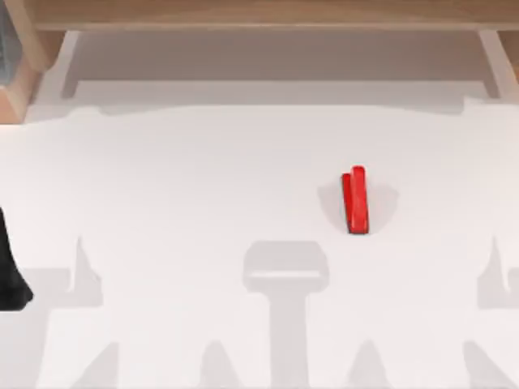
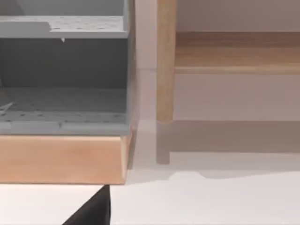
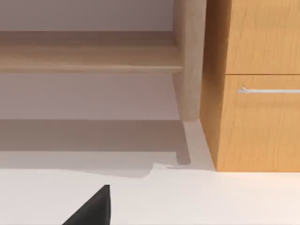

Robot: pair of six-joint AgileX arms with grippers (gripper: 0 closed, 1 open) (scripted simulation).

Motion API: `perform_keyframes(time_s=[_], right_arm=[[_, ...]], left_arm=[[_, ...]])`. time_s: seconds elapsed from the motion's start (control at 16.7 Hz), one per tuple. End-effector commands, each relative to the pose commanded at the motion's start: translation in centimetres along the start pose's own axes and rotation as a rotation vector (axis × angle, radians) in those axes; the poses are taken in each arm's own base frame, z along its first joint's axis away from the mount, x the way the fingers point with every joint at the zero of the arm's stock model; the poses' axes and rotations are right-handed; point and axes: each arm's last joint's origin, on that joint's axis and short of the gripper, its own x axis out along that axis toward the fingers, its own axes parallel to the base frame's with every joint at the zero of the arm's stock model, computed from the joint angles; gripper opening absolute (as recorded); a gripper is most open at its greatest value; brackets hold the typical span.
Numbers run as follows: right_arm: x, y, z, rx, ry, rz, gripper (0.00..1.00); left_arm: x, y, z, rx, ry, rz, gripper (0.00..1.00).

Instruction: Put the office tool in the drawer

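The office tool (image 1: 355, 200), a small glossy red stapler, lies on the white table (image 1: 178, 203) right of centre, its long side running front to back. The drawer (image 3: 262, 122) is a light wooden front with a thin silver handle (image 3: 269, 90), set in a cabinet at the table's back, and it is shut. My left arm (image 1: 10, 271) is a dark shape at the table's left edge, far from the stapler. A dark part of my left gripper (image 2: 91, 211) shows in the left wrist view, and a dark part of my right gripper (image 3: 91, 208) shows in the right wrist view.
A long wooden shelf (image 1: 259, 16) on slim posts (image 3: 187, 61) runs along the back of the table. A grey perforated rack (image 2: 63, 70) on a wooden base (image 2: 63, 157) stands at the back left. Open white table surrounds the stapler.
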Motion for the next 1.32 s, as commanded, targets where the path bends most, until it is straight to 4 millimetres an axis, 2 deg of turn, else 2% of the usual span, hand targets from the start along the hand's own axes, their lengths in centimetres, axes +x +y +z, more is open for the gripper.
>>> perform_keyframes(time_s=[0.12,0.24,0.36,0.54,0.72,0.84,0.9,1.02,1.2,1.32], right_arm=[[0.0,0.0,0.0,0.0,0.0,0.0,1.0],[0.0,-0.2,1.0,-0.031,-0.027,-0.017,1.0],[0.2,-0.5,3.1,-0.107,-0.08,-0.05,1.0],[1.2,-1.2,7.6,-0.299,-0.164,-0.121,1.0],[4.2,-2.6,12.0,-0.555,-0.195,-0.199,1.0],[7.8,-4.1,13.6,-0.732,-0.167,-0.238,1.0],[9.9,-5.1,13.7,-0.817,-0.137,-0.249,1.0],[14.5,-7.5,12.7,-0.977,-0.061,-0.248,1.0],[20.7,-11.3,8.2,-1.171,0.052,-0.195,1.0],[23.7,-13.5,4.3,-1.269,0.099,-0.144,1.0]], left_arm=[[0.0,0.0,0.0,0.0,0.0,0.0,1.0],[0.0,0.0,0.0,0.0,0.0,0.0,1.0],[0.0,0.0,0.0,0.0,0.0,0.0,1.0],[0.0,0.0,0.0,0.0,0.0,0.0,1.0],[0.0,0.0,0.0,0.0,0.0,0.0,1.0],[0.0,0.0,0.0,0.0,0.0,0.0,1.0],[0.0,0.0,0.0,0.0,0.0,0.0,1.0],[0.0,0.0,0.0,0.0,0.0,0.0,1.0],[0.0,0.0,0.0,0.0,0.0,0.0,1.0],[0.0,0.0,0.0,0.0,0.0,0.0,1.0]])
